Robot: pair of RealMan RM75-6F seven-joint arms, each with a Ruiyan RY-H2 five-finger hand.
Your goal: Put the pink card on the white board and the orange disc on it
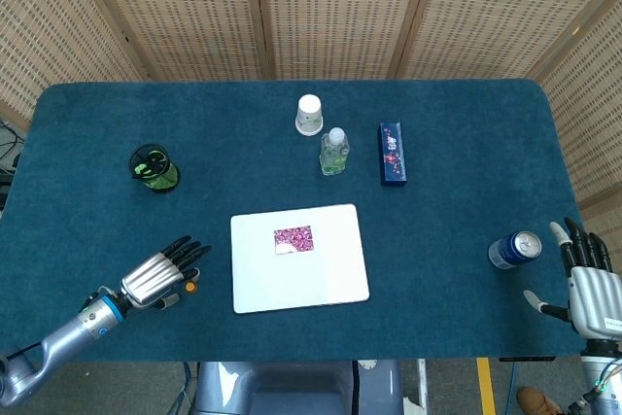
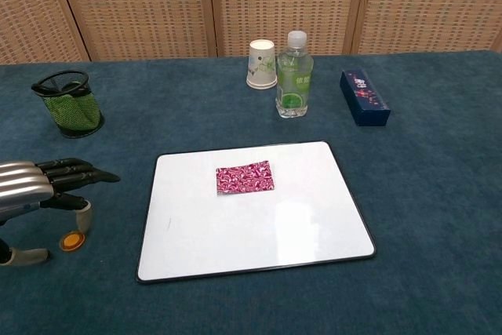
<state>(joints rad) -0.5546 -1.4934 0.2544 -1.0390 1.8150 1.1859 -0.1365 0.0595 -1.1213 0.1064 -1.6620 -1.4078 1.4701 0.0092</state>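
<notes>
The pink card (image 2: 245, 177) lies on the white board (image 2: 314, 225). The orange disc (image 2: 72, 241) sits on the table just left of it, under the left hand (image 2: 39, 186), whose fingers are spread and empty. The flat disc may slip from the fingertips or skid away when pinched.

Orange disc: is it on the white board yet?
No, the orange disc lies on the blue table cloth left of the white board, under the left hand, while only the pink card is on the board.
</notes>
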